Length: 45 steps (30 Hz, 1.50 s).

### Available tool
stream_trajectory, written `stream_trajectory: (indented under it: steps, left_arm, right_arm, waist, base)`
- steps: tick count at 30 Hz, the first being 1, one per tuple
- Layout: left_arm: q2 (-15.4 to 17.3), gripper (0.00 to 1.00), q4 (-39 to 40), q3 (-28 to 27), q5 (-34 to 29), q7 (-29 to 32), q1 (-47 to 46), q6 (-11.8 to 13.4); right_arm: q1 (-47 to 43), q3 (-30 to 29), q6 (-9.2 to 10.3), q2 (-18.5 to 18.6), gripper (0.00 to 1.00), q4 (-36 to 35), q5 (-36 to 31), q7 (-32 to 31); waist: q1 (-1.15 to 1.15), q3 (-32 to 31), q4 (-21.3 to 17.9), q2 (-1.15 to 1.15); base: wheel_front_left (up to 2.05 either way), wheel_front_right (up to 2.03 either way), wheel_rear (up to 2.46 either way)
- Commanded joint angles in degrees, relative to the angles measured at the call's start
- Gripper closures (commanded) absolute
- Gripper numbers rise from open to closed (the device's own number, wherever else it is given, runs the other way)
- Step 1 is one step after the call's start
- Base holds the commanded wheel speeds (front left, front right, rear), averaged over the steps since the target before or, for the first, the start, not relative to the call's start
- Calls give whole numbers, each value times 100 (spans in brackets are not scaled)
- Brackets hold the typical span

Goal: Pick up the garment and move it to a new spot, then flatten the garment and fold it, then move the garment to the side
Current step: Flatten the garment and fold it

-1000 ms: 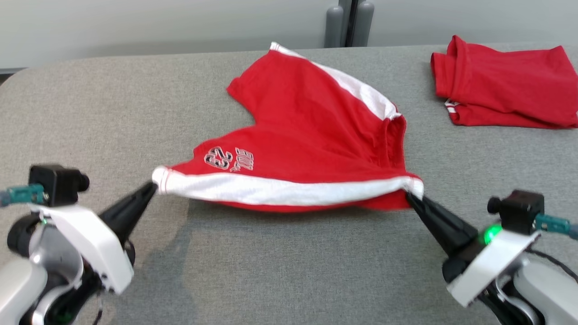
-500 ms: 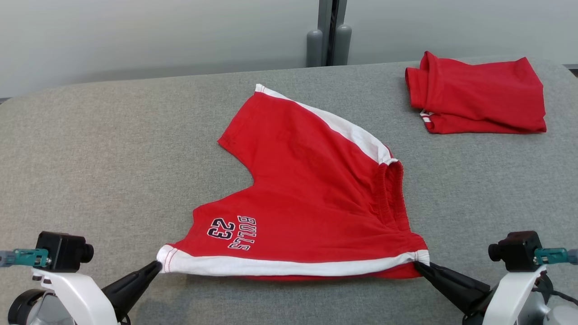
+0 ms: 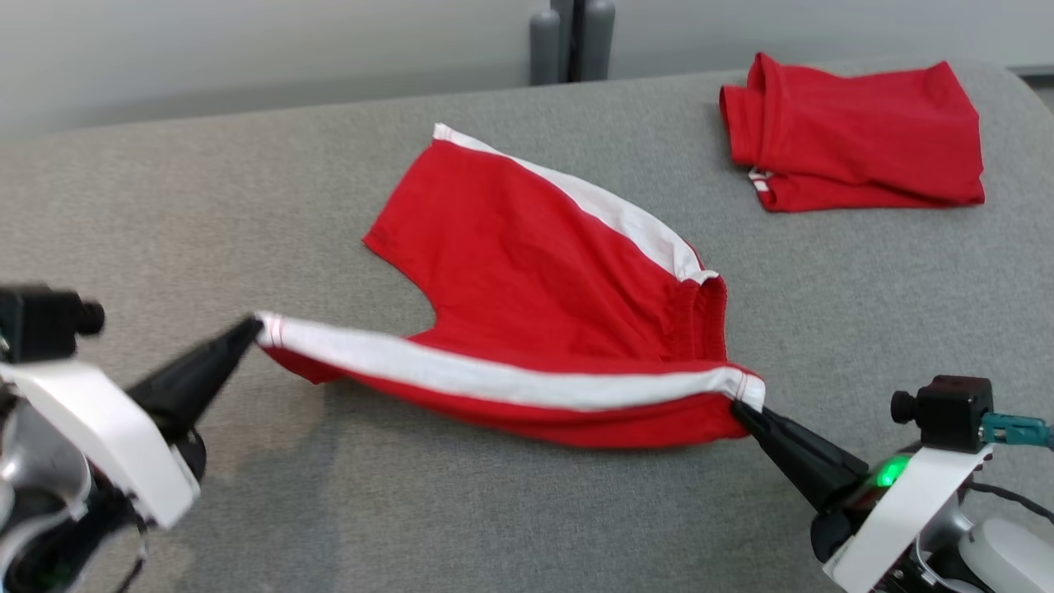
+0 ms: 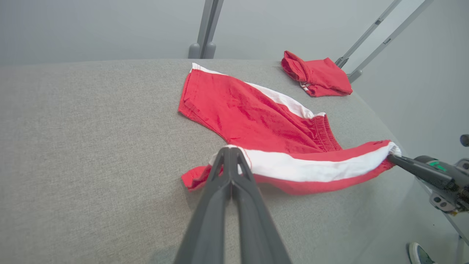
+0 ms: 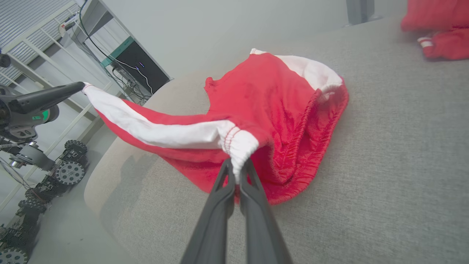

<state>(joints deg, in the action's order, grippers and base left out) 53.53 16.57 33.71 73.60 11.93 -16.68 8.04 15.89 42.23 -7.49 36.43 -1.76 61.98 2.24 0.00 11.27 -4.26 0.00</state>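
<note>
We see a grey fabric-covered bench (corners rounded) before a plain pale wall, two grey posts behind its far edge; beyond one end, a dark cabinet trailing cables and wheeled carts on the floor.

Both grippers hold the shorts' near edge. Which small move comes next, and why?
Probably carry both ends forward over the far half, to fold. The left gripper and right gripper are shut on the shorts at the striped edge, lifted taut; the far leg lies flat.
</note>
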Motion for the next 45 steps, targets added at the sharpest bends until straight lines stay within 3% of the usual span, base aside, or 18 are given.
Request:
stream_trajectory:
  steps: [1,9,19,25,33,45]
  left_arm:
    - [-55,100,-103,-108,-31,36,-329,-66]
    - [-331,100,-841,-294,-165,315,-1631,-269]
    - [-674,100,-2160,-99,-522,959,-3263,-614]
    - [-886,100,-2810,39,-739,1268,-4071,-768]
    - [-1196,100,-3676,246,-1013,1559,-4911,-908]
    - [-1746,100,-5039,503,-1260,1511,-5587,-1199]
  right_arm:
    - [53,-99,-2,-127,100,-1,36,117]
    - [428,-318,-2,-581,100,113,-41,700]
    - [1044,-207,-2,-1126,100,440,19,1209]
    - [1333,-190,-2,-1420,100,557,-24,1286]
    - [1427,-654,-2,-1868,100,619,-292,1299]
    - [1670,-709,-1,-2218,100,807,-515,1301]
  waist:
    - [0,248,-142,0]
    - [0,937,-473,0]
    - [0,1738,-1000,0]
    - [0,2025,-1266,0]
    - [0,2329,-1471,0]
    - [0,2580,-1614,0]
  base:
    - [0,0,0]
    - [0,0,0]
    - [0,0,0]
    - [0,0,0]
    - [0,0,0]
    - [0,0,0]
